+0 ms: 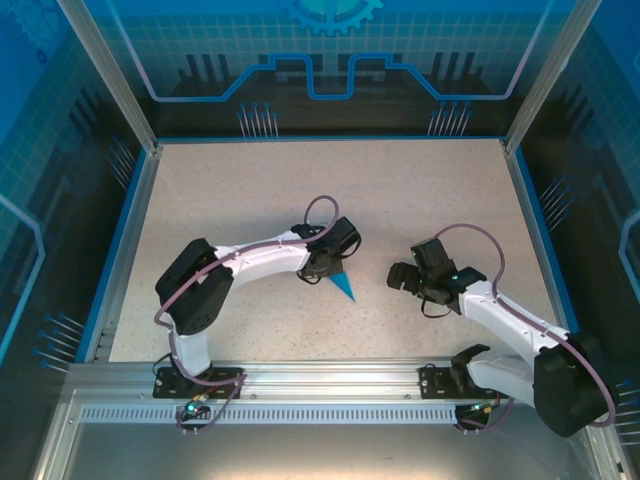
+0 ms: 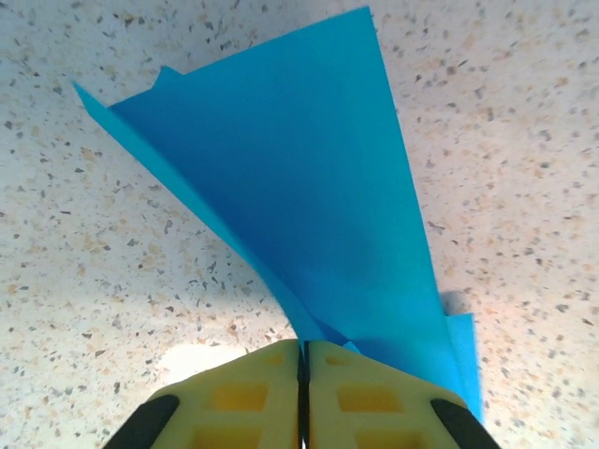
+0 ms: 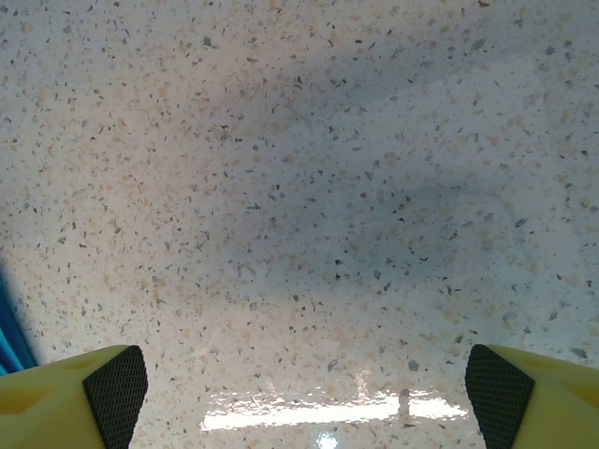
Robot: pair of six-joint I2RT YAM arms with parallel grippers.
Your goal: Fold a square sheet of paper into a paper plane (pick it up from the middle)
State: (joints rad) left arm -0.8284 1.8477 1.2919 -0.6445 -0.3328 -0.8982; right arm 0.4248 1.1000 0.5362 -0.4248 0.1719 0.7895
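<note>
Paper plane [image 2: 299, 215]: one, of thin teal-blue paper, smooth and matte. It is a folded wedge, narrow at the gripped end and fanning wide away from it, with layered edges showing on both sides.
Plane's place: near the middle of the table, its pointed tip poking out below the left gripper in the top view.
Left gripper [image 2: 302, 360]: two yellow plastic fingers pressed together with no gap, pinching the plane's narrow end.
Right gripper [image 3: 304, 388]: two yellow fingers with black cross-hatched pads [image 3: 116, 393], spread wide at the frame's corners, holding nothing (bare tabletop lies between them).
Table [image 1: 420, 200]: one, a pale speckled surface like terrazzo, glossy enough to reflect light, with a blue rim.
Arms: two, white with black joints, well apart.
</note>
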